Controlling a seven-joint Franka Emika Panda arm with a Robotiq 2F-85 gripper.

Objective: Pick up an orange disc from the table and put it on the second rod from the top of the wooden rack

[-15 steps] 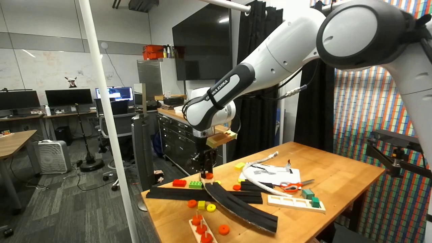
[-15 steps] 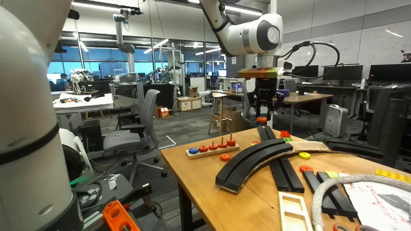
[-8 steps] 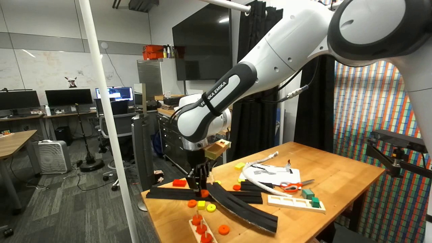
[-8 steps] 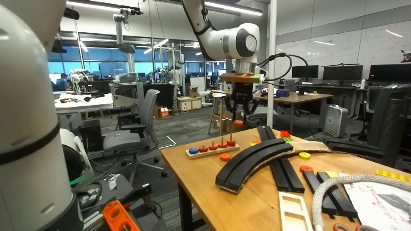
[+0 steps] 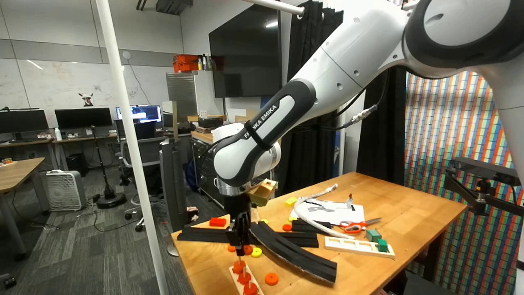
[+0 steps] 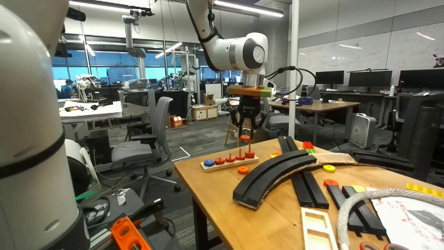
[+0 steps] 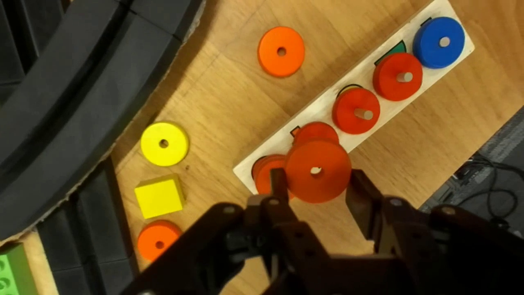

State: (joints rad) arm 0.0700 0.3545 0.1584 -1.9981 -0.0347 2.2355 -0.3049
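The pale wooden rack (image 6: 230, 164) lies on the table (image 6: 215, 187) and also shows in the wrist view (image 7: 321, 107). A blue disc (image 7: 434, 49) sits at one end and several orange-red discs (image 7: 395, 86) on the other rods. My gripper (image 7: 317, 180) is shut on an orange disc (image 7: 327, 186), held flat by its rim, hole facing up. In an exterior view the gripper (image 6: 246, 134) holds it above and just beside the rack's tallest-rod end. In the wrist view the held disc covers parts of the two nearest rack discs and hides their rods. A loose orange disc (image 7: 272, 59) lies beside the rack.
A yellow disc (image 7: 163, 155), a yellow block (image 7: 159, 196) and another orange disc (image 7: 151, 246) lie near the rack. A black curved track (image 6: 274, 177) crosses a straight one. A white rope (image 6: 347, 205), papers and a pale tray (image 5: 352, 246) lie farther off.
My gripper has moved with the held orange disc from beyond the black track toward the rack and lower. The rack and the loose pieces have not moved.
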